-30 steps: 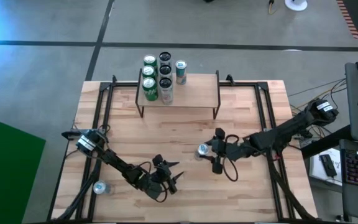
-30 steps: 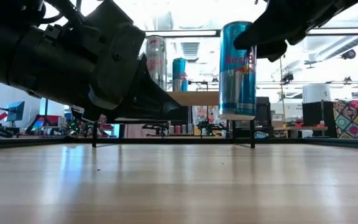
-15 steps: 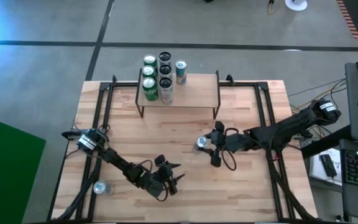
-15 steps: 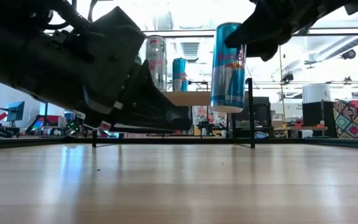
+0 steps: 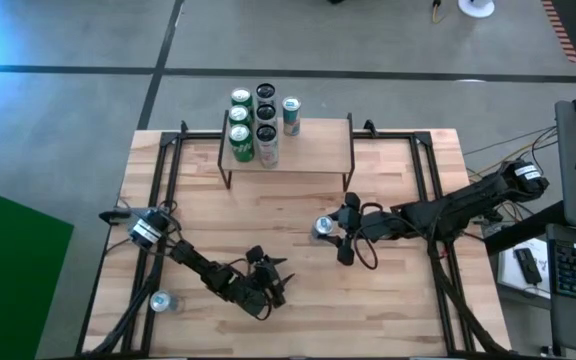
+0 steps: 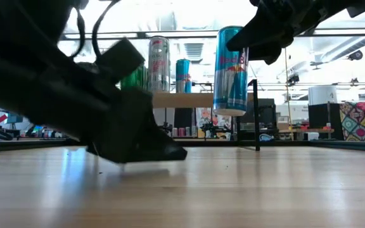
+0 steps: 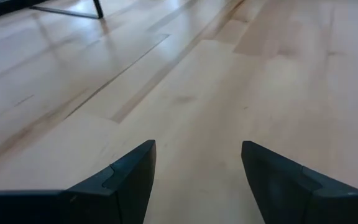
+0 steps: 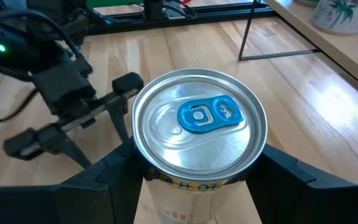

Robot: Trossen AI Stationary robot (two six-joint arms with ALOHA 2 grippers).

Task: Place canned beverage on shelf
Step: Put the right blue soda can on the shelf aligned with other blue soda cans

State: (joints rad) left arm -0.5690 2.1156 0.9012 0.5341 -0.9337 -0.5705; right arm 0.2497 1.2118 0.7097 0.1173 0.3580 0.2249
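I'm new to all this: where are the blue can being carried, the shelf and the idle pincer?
blue can [image 6: 230, 69], low view, middle of its side.
shelf [image 5: 318, 140], high view, bare plank top.
left pincer [image 7: 194, 180], left wrist view, midway between its open fingertips.

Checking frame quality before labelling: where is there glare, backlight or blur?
Low view: bright backlit room, left arm a dark silhouette; blue can sharp. Left wrist view: soft sheen on the table. Right wrist view: can lid crisp.

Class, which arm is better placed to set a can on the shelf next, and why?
Right: its gripper already holds the tall blue can lifted near the wooden shelf; the left gripper is empty, low over the table.
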